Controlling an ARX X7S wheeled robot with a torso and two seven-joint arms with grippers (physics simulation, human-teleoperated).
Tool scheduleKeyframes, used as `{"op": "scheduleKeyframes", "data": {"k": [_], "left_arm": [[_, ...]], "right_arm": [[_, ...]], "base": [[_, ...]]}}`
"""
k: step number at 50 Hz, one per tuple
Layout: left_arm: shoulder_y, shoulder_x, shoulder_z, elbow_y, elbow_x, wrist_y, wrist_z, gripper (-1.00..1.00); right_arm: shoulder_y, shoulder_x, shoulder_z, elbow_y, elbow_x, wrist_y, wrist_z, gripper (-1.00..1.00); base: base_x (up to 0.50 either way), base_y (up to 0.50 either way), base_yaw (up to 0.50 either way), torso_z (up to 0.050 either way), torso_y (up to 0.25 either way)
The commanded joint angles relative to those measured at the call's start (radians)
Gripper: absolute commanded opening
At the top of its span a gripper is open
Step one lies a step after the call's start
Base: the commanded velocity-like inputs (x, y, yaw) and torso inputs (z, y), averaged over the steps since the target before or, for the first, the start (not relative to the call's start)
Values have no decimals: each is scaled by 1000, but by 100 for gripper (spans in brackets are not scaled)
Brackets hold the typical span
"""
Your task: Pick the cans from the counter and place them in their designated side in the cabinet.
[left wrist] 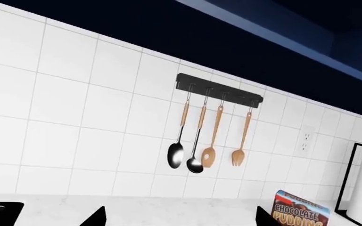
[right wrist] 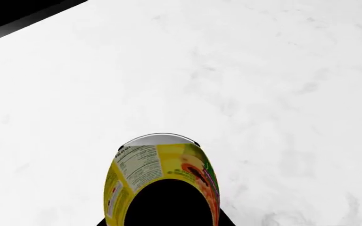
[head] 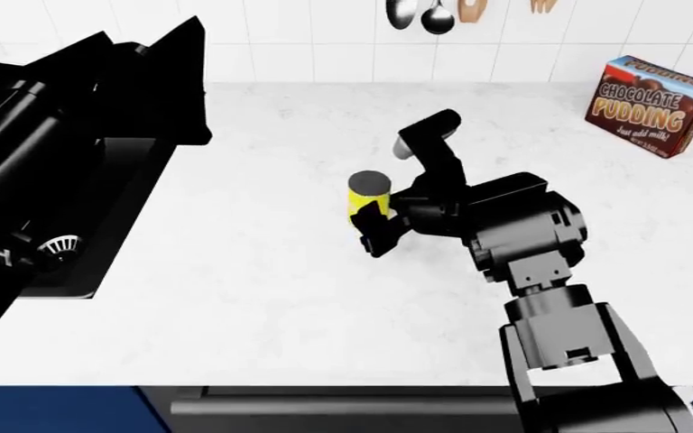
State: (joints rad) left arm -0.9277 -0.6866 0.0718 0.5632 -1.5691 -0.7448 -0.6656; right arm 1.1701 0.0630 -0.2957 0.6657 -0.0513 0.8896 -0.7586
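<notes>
One can (head: 368,192) with a yellow label and a dark grey lid stands mid-counter (head: 263,307) in the head view. My right gripper (head: 377,212) is shut around it, with a finger on each side. In the right wrist view the can (right wrist: 162,162) fills the space between the jaws, with white marble behind it. The second can is out of view. My left gripper (head: 190,86) is raised at the head view's upper left. In the left wrist view it (left wrist: 181,221) is open and empty, facing the tiled wall.
A brown chocolate pudding box (head: 651,105) stands at the counter's back right and also shows in the left wrist view (left wrist: 300,214). A dark sink (head: 69,244) lies at the left. A utensil rack (left wrist: 218,92) hangs on the wall under the dark blue upper cabinet (left wrist: 231,28).
</notes>
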Motion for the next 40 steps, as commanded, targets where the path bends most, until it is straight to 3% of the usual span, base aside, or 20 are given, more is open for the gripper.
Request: {"op": "scheduleKeyframes", "data": {"k": [1, 28, 30, 33, 34, 40], "left_arm": [[3, -1, -2, 2, -3, 6, 0, 100], [-9, 21, 20, -19, 16, 15, 22, 100], [-12, 24, 23, -22, 19, 15, 25, 100], [-15, 28, 28, -26, 23, 15, 28, 100], [-16, 29, 30, -27, 24, 14, 28, 100], [-14, 32, 34, -24, 23, 15, 25, 100]], "right_arm": [[18, 16, 15, -90, 23, 63, 0, -100], [159, 68, 136, -764, 9, 681, 22, -100], [155, 47, 142, -779, -128, 681, -85, -100], [139, -61, 145, -793, -578, 681, -535, -100], [137, -62, 147, -799, -728, 681, -614, -100], [132, -63, 158, -822, -882, 681, -707, -100]], "base": [[0, 0, 0, 0, 0], [0, 0, 0, 0, 0], [0, 0, 0, 0, 0], [-181, -124, 0, 0, 0], [-184, -125, 0, 0, 0], [-184, -124, 0, 0, 0]]}}
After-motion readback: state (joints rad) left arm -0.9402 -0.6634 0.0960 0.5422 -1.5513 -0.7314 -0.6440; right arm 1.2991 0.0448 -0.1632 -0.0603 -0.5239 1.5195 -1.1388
